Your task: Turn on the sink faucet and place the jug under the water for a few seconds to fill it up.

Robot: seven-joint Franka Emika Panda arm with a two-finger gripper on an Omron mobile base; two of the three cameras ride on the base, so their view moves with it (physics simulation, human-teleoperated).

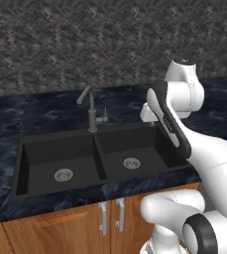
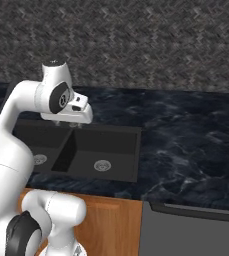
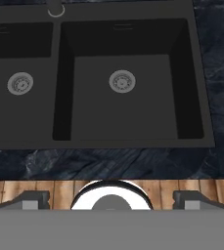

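Below my gripper (image 3: 111, 197), its fingers spread wide and holding nothing, I count one black sink (image 3: 194, 73) with two basins and two silver drains; one slim grey faucet (image 1: 90, 110) rises behind.

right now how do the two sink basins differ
The left basin sits under the faucet's angled spout; the right basin does not. In the hand view the right basin lies almost fully in frame with its drain near the middle, while the left basin is cut off at the edge. Both are black, rectangular, dry, and hold one round silver drain each. No water runs.
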